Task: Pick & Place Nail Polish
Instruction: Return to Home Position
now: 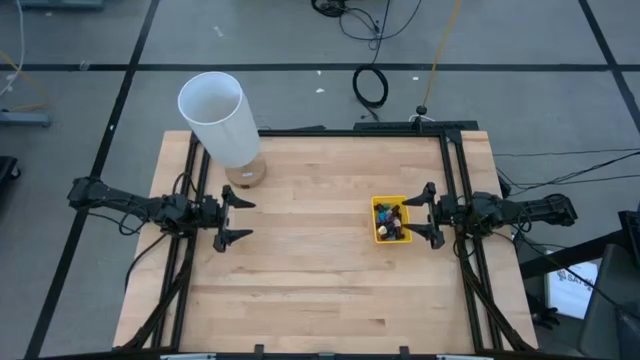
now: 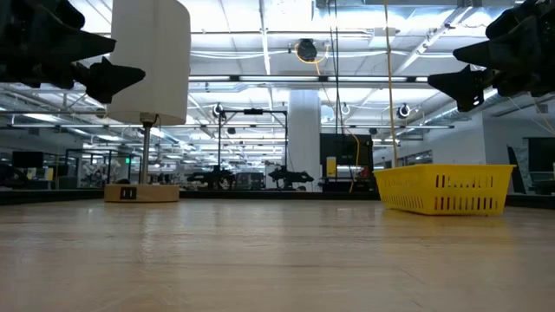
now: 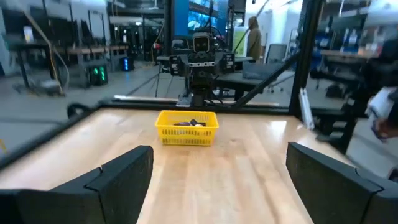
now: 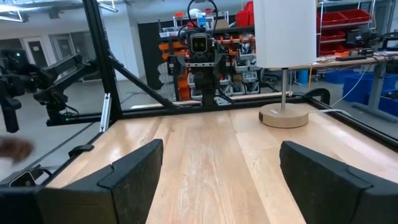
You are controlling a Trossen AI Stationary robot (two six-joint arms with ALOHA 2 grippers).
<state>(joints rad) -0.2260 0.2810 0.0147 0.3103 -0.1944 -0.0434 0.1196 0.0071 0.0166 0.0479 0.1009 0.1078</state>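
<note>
**Q:** Left side first. Where is your left gripper?

**A:** My left gripper (image 1: 243, 219) hangs well left of the yellow bin (image 1: 376, 222), raised off the table (image 1: 320, 290). Its fingers are spread wide with nothing between them. I judge it is parked there so it blocks nothing.

**Q:** And the lamp?

**A:** The lamp (image 1: 215, 115) stands up and to the left of the bin, well apart from it. It is not part of the job, and it is far enough off not to matter.

**Q:** Where is the polish?

**A:** The nail polish bottles (image 1: 391, 220) lie heaped inside the bin, mixed colours with dark caps. No bottle shows on the bare wood around the bin, so the collecting looks finished to me.

**Q:** And the right side?

**A:** My right gripper (image 1: 415, 215) sits just at the bin's right edge, lifted higher than its rim. The fingers are wide and empty, since I see nothing to carry. The height should let it pull away without clipping the wall.

**Q:** Any risk?

**A:** Small. The bin is close to that gripper, and a low sweep could nudge it.
</note>
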